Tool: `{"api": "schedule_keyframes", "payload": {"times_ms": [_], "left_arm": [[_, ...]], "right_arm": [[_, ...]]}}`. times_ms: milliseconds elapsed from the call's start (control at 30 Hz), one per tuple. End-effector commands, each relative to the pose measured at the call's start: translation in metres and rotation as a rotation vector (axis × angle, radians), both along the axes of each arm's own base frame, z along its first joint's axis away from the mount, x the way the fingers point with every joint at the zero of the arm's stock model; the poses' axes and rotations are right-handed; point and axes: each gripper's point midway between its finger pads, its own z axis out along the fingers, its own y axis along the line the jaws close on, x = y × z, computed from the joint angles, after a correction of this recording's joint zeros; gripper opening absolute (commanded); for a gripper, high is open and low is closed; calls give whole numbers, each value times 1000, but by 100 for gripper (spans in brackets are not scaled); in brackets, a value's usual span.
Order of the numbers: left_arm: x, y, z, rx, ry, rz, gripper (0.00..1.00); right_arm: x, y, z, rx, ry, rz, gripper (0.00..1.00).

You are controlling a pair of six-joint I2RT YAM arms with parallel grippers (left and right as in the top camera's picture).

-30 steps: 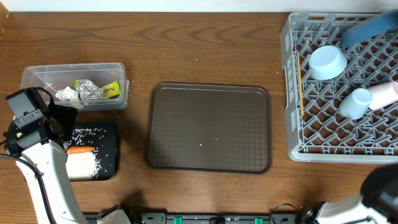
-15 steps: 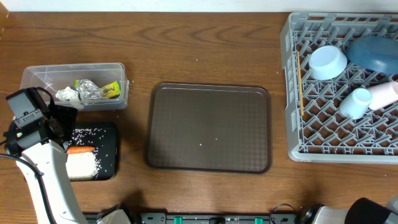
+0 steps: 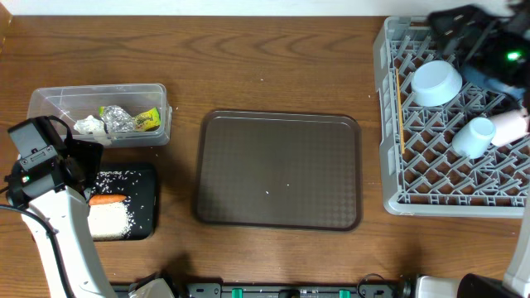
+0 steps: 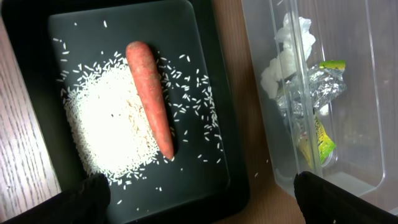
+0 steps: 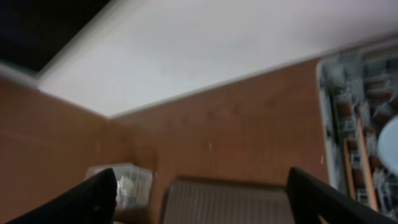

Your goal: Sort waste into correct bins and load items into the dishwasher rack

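Wood-grain table (image 3: 273, 66); grey rack (image 3: 389, 165) on it; white wall (image 5: 205, 56) behind

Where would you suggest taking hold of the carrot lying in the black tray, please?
Grip the carrot around its middle, coming straight down from above. It lies flat at the edge of the heap of rice in the black tray, so both long sides look reachable. Pinch across its width. The thin tapered end would probably slip, and the tray's walls block a sideways approach.
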Motion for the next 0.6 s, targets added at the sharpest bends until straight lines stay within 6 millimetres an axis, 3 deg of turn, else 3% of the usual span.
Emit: {"api": "schedule_keyframes", "payload": {"times_ms": [0, 133, 233, 467, 500, 533, 567], "left_arm": [[1, 4, 7, 13, -10, 2, 98], [1, 4, 7, 13, -10, 2, 98], [1, 4, 7, 13, -10, 2, 98], [1, 4, 7, 13, -10, 2, 98], [1, 4, 7, 13, -10, 2, 98], [1, 4, 7, 13, -10, 2, 98], [1, 4, 7, 13, -10, 2, 98]], "right_arm": [[-11, 0, -3, -109, 18, -58, 80], [-37, -2, -17, -143, 119, -92, 76], [-71, -5, -30, -185, 210, -101, 77], [-122, 4, -39, -256, 138, -49, 77], [-129, 4, -42, -254, 140, -51, 80], [-136, 5, -46, -254, 140, -51, 99], [-143, 6, -50, -255, 142, -51, 99]]}}
